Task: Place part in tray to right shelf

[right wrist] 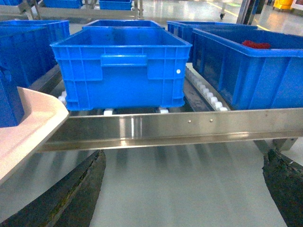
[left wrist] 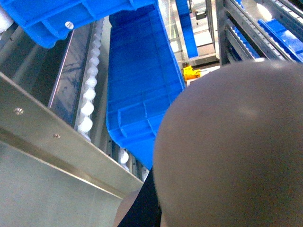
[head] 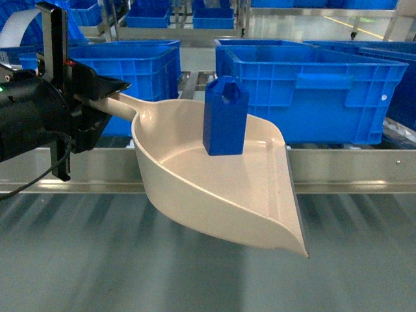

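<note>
Part [head: 225, 117] stands upright in tray [head: 214, 188], well apart from left fingers [head: 97, 88].

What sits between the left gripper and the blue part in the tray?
Head view: only the tray itself, handle then bare pan floor, separates left gripper from part.

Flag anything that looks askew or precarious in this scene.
The tray is tilted, its front lip lower than the handle gripped by the left gripper. The part stands upright and unsecured inside, so it might slide or topple. Nothing looks spilled or damaged.
</note>
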